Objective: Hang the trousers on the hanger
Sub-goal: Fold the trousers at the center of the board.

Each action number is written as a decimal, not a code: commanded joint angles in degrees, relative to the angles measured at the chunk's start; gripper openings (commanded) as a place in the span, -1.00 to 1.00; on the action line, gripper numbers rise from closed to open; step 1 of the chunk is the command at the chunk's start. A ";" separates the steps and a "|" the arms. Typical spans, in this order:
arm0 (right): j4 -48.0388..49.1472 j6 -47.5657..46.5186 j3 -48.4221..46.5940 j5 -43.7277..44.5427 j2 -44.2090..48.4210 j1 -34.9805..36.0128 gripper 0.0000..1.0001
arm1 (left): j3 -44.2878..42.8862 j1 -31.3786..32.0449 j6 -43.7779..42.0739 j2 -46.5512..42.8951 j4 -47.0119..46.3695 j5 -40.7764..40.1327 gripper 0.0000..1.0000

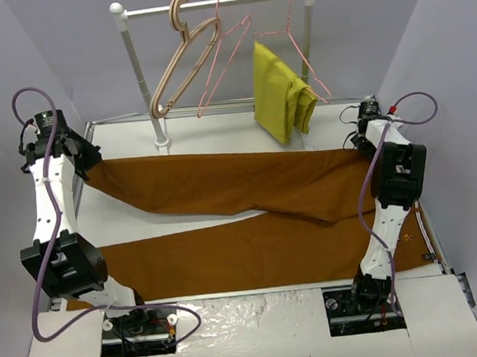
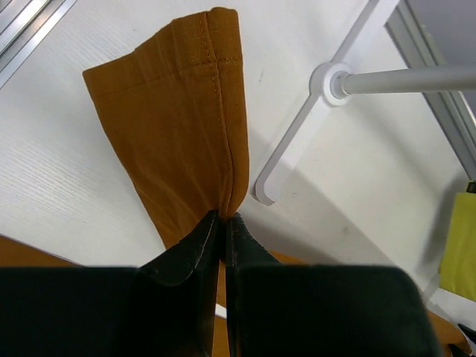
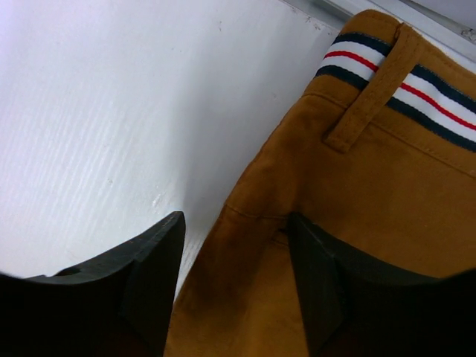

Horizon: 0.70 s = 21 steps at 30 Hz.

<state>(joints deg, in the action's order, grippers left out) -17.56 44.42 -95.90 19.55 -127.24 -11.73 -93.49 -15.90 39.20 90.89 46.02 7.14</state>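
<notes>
The rust-brown trousers point(image 1: 248, 198) lie spread across the white table, legs to the left and waist to the right. My left gripper point(image 1: 78, 155) is shut on the hem end of the far leg, and the left wrist view shows the cloth point(image 2: 178, 119) pinched between the closed jaws point(image 2: 223, 221). My right gripper point(image 1: 360, 132) is open at the waist end. In the right wrist view it point(image 3: 234, 242) straddles the trouser edge point(image 3: 357, 186) below the striped waistband trim point(image 3: 416, 88). An empty pink wire hanger point(image 1: 223, 60) hangs on the rail at the back.
A white clothes rail point(image 1: 208, 2) stands at the back, its base foot near the left gripper point(image 2: 297, 141). It carries a beige wooden hanger point(image 1: 181, 55) and a second pink wire hanger point(image 1: 301, 45) bearing a mustard-yellow garment point(image 1: 280, 92). Grey walls close in both sides.
</notes>
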 commanded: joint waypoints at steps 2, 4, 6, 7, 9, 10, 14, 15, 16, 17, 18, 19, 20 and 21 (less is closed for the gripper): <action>-0.72 -1.53 2.56 -2.41 -1.35 -2.60 -0.04 | 1.90 -2.73 -0.79 -6.95 -6.82 -1.69 -0.95; -0.72 -2.32 2.91 -2.32 0.05 -3.21 -0.20 | 2.88 -2.82 -0.88 -8.53 -7.17 -1.69 -0.95; -0.72 -3.37 3.17 -2.06 1.20 -3.83 -0.39 | 3.31 -2.82 -0.97 -9.50 -7.00 -1.51 -0.95; -0.63 -3.64 3.35 -2.06 2.42 -4.00 -0.49 | 3.84 -2.91 -0.88 -9.85 -7.00 -1.60 -0.95; -0.63 -3.99 3.70 -2.32 4.01 -4.97 -0.87 | 3.93 -2.99 -0.53 -10.47 -6.73 -1.77 -0.95; -0.72 -3.99 3.79 -2.85 5.67 -5.32 -0.98 | 3.67 -3.00 -0.44 -10.39 -6.47 -2.04 -0.95; -0.72 -3.82 3.18 -3.91 9.99 -5.94 -1.00 | 1.22 -3.87 0.79 -9.25 -4.98 -3.27 -0.95; -0.63 -3.64 2.65 -4.08 11.21 -6.03 -1.00 | 0.34 -4.05 0.96 -8.28 -4.63 -3.36 -0.95; -0.63 -3.64 1.95 -4.34 11.75 -6.03 -1.00 | -0.63 -4.40 1.14 -7.58 -4.62 -3.27 -0.95; -0.72 -3.47 0.29 -5.04 12.10 -6.03 -1.00 | -2.90 -4.49 1.14 -6.18 -4.28 -3.01 -0.95; -0.63 -3.29 -0.68 -5.57 12.80 -6.11 -1.00 | -4.05 -4.66 1.23 -5.47 -4.18 -2.92 -0.95; -0.63 -2.94 -1.65 -6.10 13.07 -6.20 -1.00 | -5.20 -4.75 1.23 -4.85 -4.36 -3.00 -0.95; -0.54 -2.59 -3.58 -7.23 13.24 -6.29 -1.00 | -7.38 -4.84 1.23 -4.24 -4.88 -2.83 -0.95; -0.46 -2.24 -4.46 -7.94 13.77 -6.38 -1.00 | -8.45 -4.84 1.23 -3.19 -5.15 -2.22 -0.95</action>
<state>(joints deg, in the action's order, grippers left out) -20.45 41.91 -95.09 9.76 -118.06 -15.81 -95.24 -18.41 40.73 87.35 45.01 9.65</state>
